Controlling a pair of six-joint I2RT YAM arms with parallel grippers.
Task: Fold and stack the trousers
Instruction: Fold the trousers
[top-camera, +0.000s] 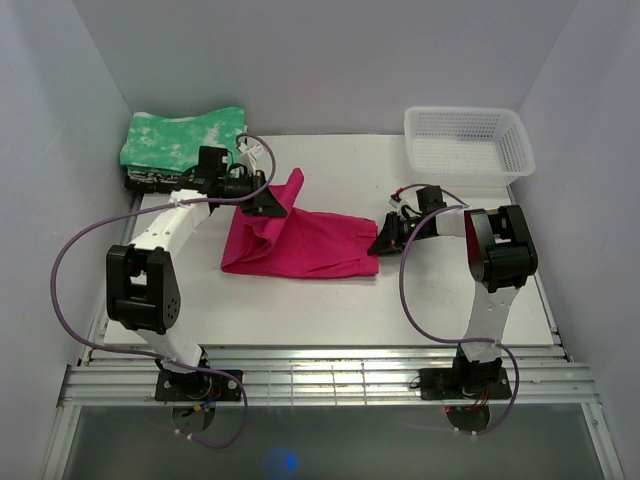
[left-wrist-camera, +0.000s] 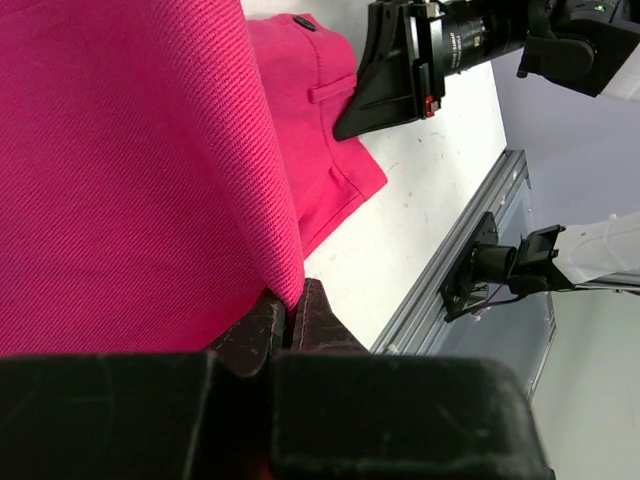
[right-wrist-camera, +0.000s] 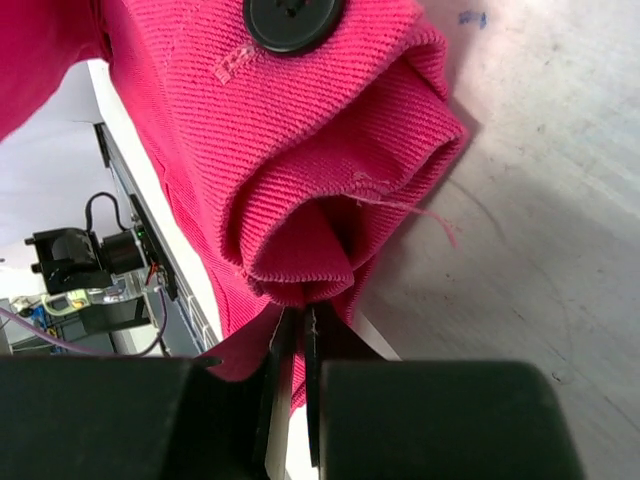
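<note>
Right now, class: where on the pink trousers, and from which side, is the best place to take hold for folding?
Grip the thick waistband edge near the button, coming in low from the right end of the trousers: it is rolled double, and the right gripper is shut there. The left gripper pinches the raised left fold.

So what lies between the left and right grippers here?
The pink trousers span the whole stretch, pinched by the left gripper and the right gripper; the top view shows it.

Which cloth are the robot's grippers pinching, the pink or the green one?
The bright magenta-pink fabric trousers: the left gripper and right gripper each pinch an edge. The folded green-and-white mottled cloth lies apart, ungripped.
</note>
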